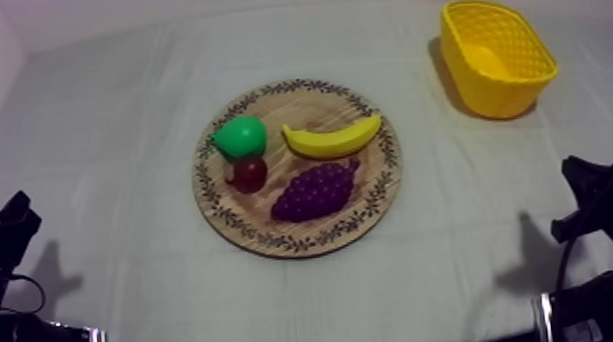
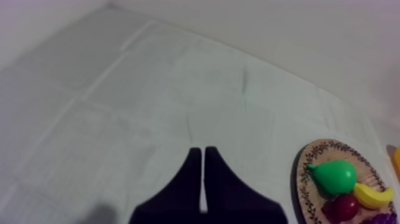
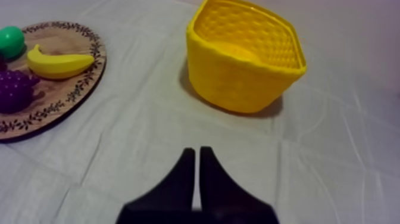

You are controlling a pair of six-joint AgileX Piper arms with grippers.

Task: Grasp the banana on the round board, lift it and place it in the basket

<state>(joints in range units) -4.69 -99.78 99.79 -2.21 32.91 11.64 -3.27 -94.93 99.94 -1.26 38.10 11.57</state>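
Yellow and smooth, the banana (image 1: 332,139) lies on the board (image 1: 274,235), a curved toy with both tips turned toward the far edge. It is just beside the grapes (image 1: 315,192) and near the pear (image 1: 240,137). From the top view you get the whole layout: the small red fruit (image 1: 249,173) is tucked against the pear, and the basket (image 1: 512,97) stands well apart at the far right of the tabletop (image 1: 99,144). Your right wrist view looks into the basket's honeycomb wall and floor, with the banana's full length on the board's rim side. Your left wrist view catches the pear's stalk end and one banana tip behind it. Your left pincer (image 2: 202,152) is a narrow wedge, fingers together, over bare cloth (image 2: 149,107) beside the board. Your right pincer (image 3: 196,152) is pressed narrow too, over cloth before the basket.
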